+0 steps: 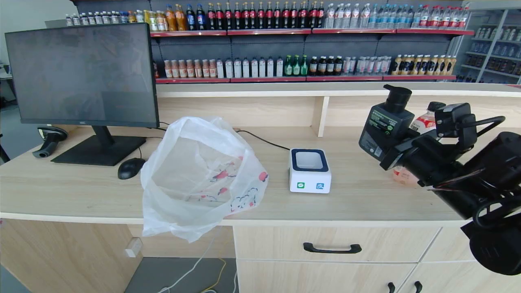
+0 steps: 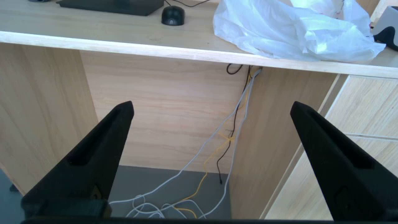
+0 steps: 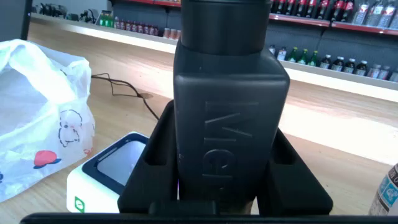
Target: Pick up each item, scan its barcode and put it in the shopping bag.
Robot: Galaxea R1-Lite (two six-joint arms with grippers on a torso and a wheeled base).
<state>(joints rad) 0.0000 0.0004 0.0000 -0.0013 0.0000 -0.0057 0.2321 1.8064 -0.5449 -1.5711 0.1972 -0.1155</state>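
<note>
Your right gripper holds the dark bottle clamped above the counter, seemingly tilted toward the scanner to present its barcode

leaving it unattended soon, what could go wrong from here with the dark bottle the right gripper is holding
1. The right gripper holds the dark bottle up beside the scanner, not over its window; the barcode might not read.
2. The shopping bag is limp and sags over the counter edge; the bottle's weight could drag it off.
3. A pale bottle stands close behind the gripper; a swing could topple it.
</note>
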